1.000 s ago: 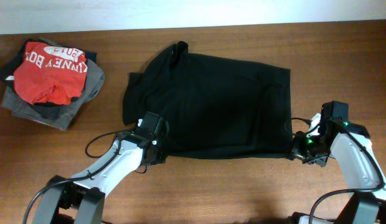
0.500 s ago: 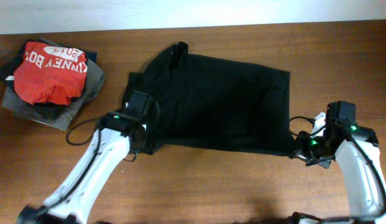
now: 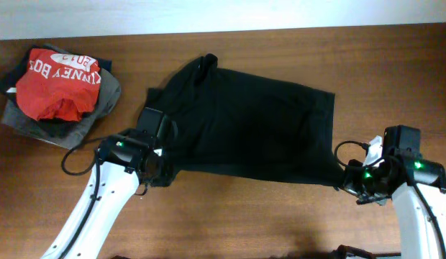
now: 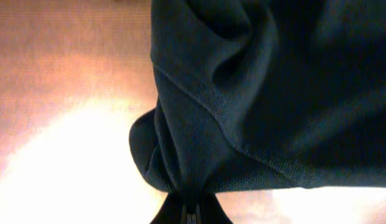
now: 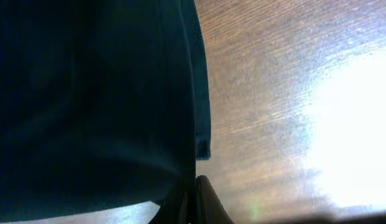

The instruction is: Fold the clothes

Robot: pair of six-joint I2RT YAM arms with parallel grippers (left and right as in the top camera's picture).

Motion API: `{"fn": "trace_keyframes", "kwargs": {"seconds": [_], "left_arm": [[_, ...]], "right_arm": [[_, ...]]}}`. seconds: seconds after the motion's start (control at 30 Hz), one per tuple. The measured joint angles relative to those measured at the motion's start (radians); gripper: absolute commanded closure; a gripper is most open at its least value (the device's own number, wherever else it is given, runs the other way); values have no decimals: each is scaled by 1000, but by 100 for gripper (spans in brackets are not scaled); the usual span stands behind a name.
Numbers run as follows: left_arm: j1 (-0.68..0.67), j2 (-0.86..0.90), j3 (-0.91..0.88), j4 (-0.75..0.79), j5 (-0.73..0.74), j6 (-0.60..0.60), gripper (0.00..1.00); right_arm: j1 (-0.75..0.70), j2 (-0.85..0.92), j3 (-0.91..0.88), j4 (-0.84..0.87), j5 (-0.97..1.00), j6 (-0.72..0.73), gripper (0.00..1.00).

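Observation:
A black T-shirt [image 3: 252, 122] lies spread across the middle of the wooden table, its near edge lifted. My left gripper [image 3: 160, 170] is shut on the shirt's near left corner; the left wrist view shows the cloth [image 4: 243, 93] bunched into the closed fingers [image 4: 190, 211]. My right gripper [image 3: 347, 178] is shut on the near right corner; the right wrist view shows the hem [image 5: 199, 93] running down into the closed fingers [image 5: 193, 202].
A pile of clothes with a red printed shirt [image 3: 57, 79] on top sits at the far left on grey and dark garments [image 3: 86, 119]. Bare wood table [image 3: 396, 79] shows to the right and along the front edge.
Both grippers have lifted the shirt's near edge; the left moved up and left, the right moved toward the front. The near hem now hangs above the table.

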Motion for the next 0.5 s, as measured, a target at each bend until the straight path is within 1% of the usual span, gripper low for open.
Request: {"fn": "trace_keyframes", "kwargs": {"seconds": [0.1, 0.2, 0.33, 0.5], "left_arm": [[0, 0, 2, -22, -4, 1, 99], [0, 0, 3, 24, -5, 8, 99], [0, 0, 6, 173, -21, 16, 99], [0, 7, 7, 320, -31, 20, 100]], "right_arm": [[0, -29, 6, 11, -3, 0, 96], [0, -36, 15, 55, -6, 0, 96], [0, -7, 19, 128, -7, 0, 96], [0, 85, 20, 200, -6, 0, 96]]}}
